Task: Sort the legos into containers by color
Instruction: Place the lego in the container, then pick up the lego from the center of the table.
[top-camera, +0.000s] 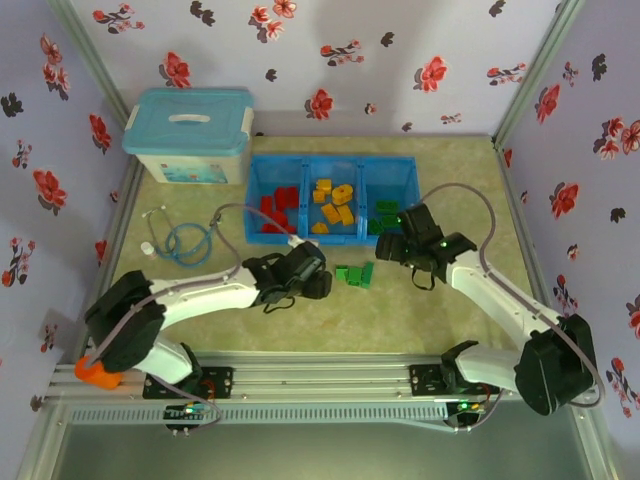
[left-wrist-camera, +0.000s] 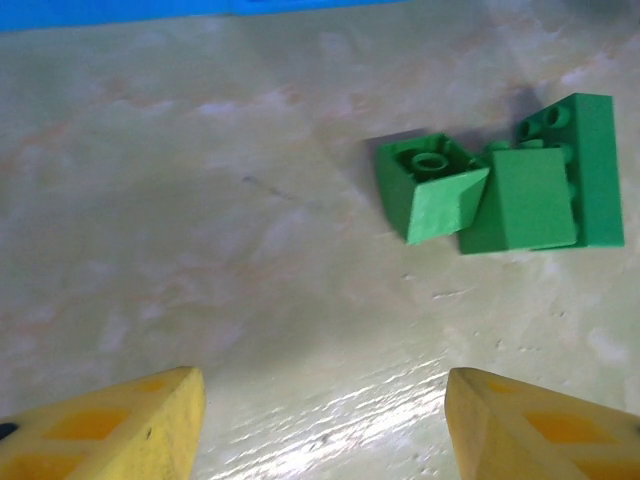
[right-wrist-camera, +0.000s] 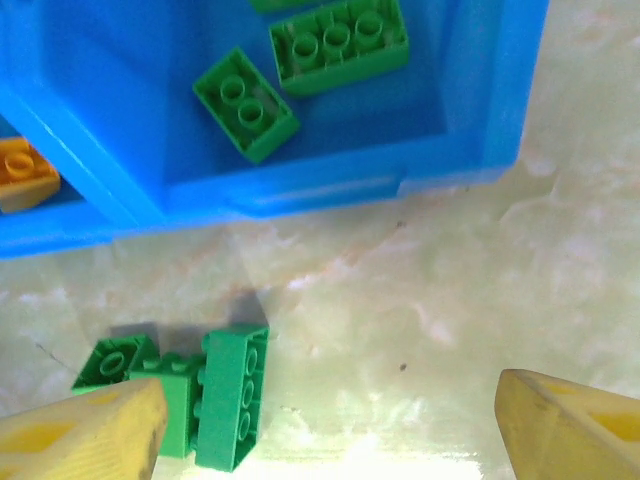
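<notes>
- Left hand (left-wrist-camera: 322, 425) open, empty; loose green bricks (left-wrist-camera: 497, 190) lie ahead-right on the table (left-wrist-camera: 200, 250).
- Right hand (right-wrist-camera: 330, 425) open, empty; tray (right-wrist-camera: 300, 190) just ahead.
- Red bricks (top-camera: 278, 208) and orange bricks (top-camera: 335, 205) look sorted; the loose greens remain.

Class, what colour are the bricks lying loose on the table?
The loose bricks are green; left wrist view shows them best.

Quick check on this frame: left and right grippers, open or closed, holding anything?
Left gripper: open, holding nothing; loose green legos lie ahead on the table.
Right gripper: open, holding nothing.
</notes>
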